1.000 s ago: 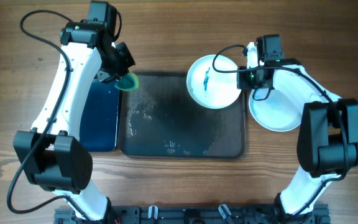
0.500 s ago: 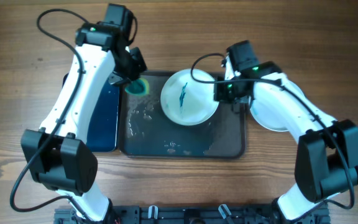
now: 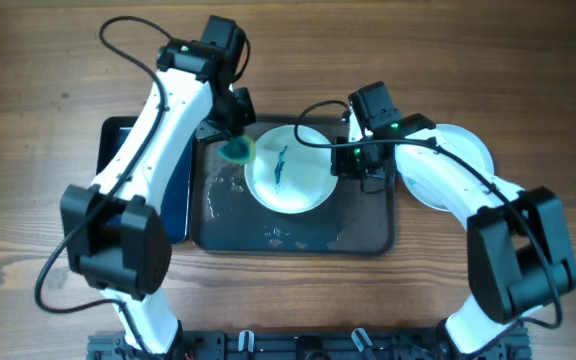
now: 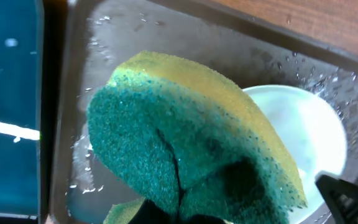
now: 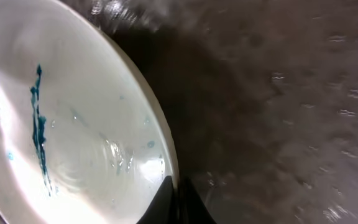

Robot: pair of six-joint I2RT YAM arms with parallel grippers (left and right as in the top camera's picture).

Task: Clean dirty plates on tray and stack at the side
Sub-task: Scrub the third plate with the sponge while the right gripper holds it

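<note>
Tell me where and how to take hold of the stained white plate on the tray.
Pinch the thin rim at its right edge, coming from the right, as the right gripper does. The plate is wide and shallow, so only the rim fits the jaws. That side leaves the blue smear open to the sponge in the left gripper.

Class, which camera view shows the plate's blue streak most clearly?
Right wrist: the blue streak is large and sharp on the plate. Overhead shows it only as a tiny mark. Left wrist: the sponge covers part of the plate; no streak visible.
</note>
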